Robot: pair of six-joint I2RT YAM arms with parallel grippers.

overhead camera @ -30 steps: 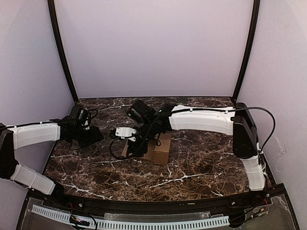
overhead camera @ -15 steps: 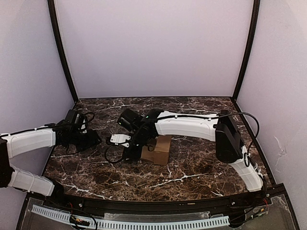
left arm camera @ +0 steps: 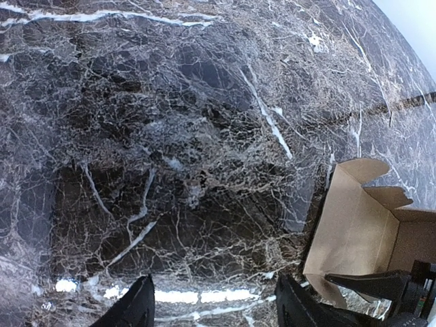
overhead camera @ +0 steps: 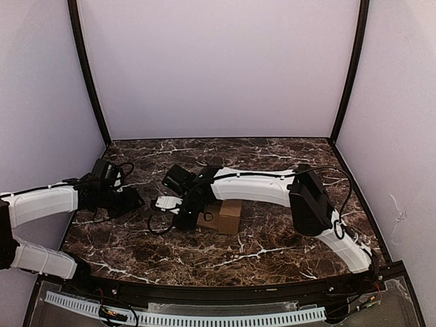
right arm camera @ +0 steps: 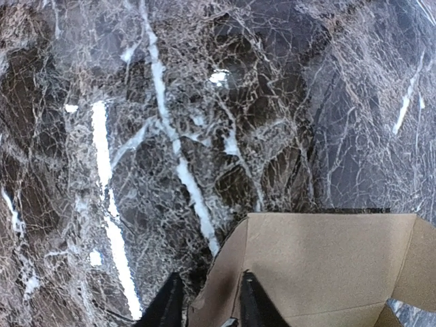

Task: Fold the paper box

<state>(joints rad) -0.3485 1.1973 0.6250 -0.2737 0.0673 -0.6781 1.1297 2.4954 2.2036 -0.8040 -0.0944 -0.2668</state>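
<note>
right wrist: your right pincer [right arm camera: 208, 303] clamped on paper box [right arm camera: 327, 266] wall edge. your left pincer [left arm camera: 214, 306] fingers apart above bench [left arm camera: 170, 136], box near, untouched.

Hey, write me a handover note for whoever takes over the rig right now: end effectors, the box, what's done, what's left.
Left end effector: open and empty, over bare table to the left of the paper box.
Right end effector: fingers close together astride one wall edge of the box, apparently pinching it.
Box: mid-table, open side facing the left arm, flaps splayed out.
Done: the walls are raised into a box shape.
Left: fold in and tuck the open flaps. The left arm will probably have to help.
</note>
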